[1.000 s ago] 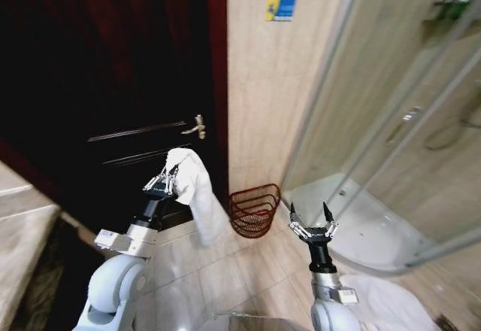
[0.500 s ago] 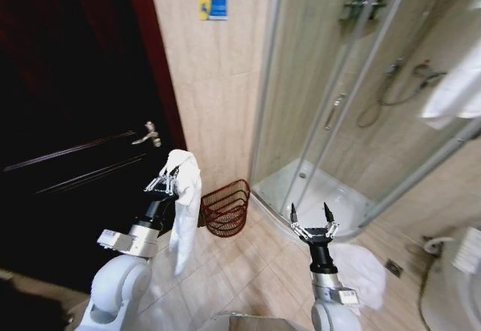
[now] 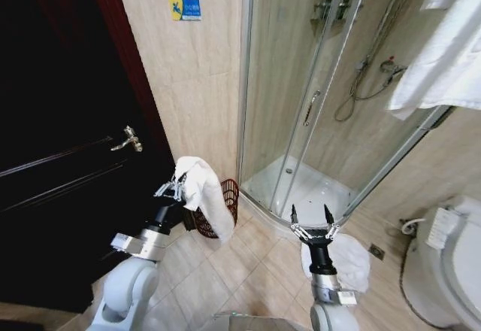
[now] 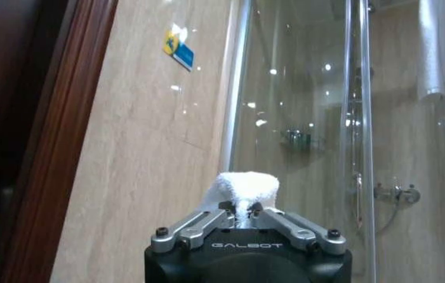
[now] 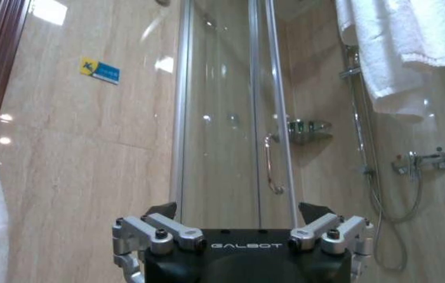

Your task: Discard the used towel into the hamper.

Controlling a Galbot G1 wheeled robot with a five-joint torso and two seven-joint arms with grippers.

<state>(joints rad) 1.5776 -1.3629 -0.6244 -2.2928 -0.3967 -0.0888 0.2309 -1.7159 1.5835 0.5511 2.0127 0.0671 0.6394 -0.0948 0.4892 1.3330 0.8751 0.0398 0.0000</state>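
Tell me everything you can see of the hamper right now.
The hamper is a small, round, dark reddish-brown open-weave basket standing on the tiled floor where the beige wall meets the shower enclosure. The white towel, gripped at its top by the left tool, hangs in front and covers most of it. Its inside cannot be seen.

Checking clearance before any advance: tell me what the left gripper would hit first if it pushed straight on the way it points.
Probably the beige tiled wall beside the shower glass; depth is unclear. The left gripper holds the towel.

fluffy white terry towel; dark open-weave wire hamper; glossy beige wall tiles; dark polished wooden door
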